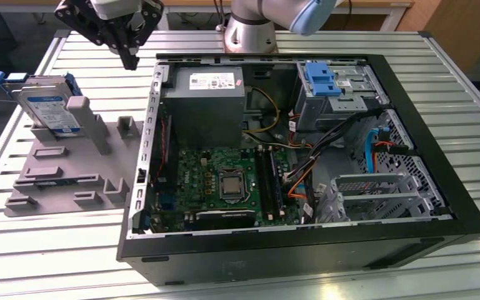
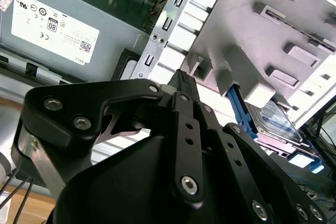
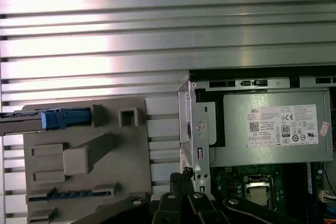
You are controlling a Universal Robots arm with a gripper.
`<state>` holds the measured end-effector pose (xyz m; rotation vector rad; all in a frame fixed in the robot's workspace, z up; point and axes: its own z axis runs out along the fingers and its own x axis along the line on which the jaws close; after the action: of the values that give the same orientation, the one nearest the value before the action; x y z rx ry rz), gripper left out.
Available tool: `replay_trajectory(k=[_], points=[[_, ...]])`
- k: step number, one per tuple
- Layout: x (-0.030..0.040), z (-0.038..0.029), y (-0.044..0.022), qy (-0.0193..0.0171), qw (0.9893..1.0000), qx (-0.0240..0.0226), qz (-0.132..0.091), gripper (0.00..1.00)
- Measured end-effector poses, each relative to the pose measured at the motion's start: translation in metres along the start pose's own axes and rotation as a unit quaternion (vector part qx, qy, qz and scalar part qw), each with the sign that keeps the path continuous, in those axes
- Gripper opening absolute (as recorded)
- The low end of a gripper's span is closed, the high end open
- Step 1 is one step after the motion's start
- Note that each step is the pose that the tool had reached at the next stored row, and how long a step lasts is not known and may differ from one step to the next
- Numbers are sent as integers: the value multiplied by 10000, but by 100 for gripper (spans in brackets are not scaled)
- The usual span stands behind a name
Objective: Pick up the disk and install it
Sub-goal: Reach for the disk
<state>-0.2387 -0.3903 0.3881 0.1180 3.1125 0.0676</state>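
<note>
While the disk (image 1: 47, 106) stands propped upright in the grey fixture (image 1: 65, 178), presumably to expose its edges for grasping, the end effector (image 1: 129, 61) hovers empty, jaws closed together, with the disk at its eight o'clock in the exterior view.

A slatted table (image 1: 48, 244), seemingly metal, carries an open computer case (image 1: 307, 253) and, beside it, a grey moulded block (image 1: 60, 178).
</note>
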Motion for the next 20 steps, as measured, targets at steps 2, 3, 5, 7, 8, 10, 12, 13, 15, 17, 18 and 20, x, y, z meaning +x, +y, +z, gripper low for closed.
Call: replay_trajectory(k=[2,3,5,7,8,10,12,13,15,17,18,20], points=[[12,0,-1,0,10000,0,0,11],[19,0,-1,0,10000,0,0,11],[34,0,-2,0,10000,0,0,11],[48,0,-2,0,10000,0,0,11],[55,0,-3,0,10000,0,0,11],[67,1,-4,0,10000,0,0,11],[78,1,-4,0,10000,0,0,11],[84,1,-4,0,10000,0,0,11],[95,1,-5,0,10000,0,0,11],[105,1,-5,0,10000,0,0,11],[111,2,-5,0,10000,0,0,11],[122,1,-6,0,10000,0,0,11]])
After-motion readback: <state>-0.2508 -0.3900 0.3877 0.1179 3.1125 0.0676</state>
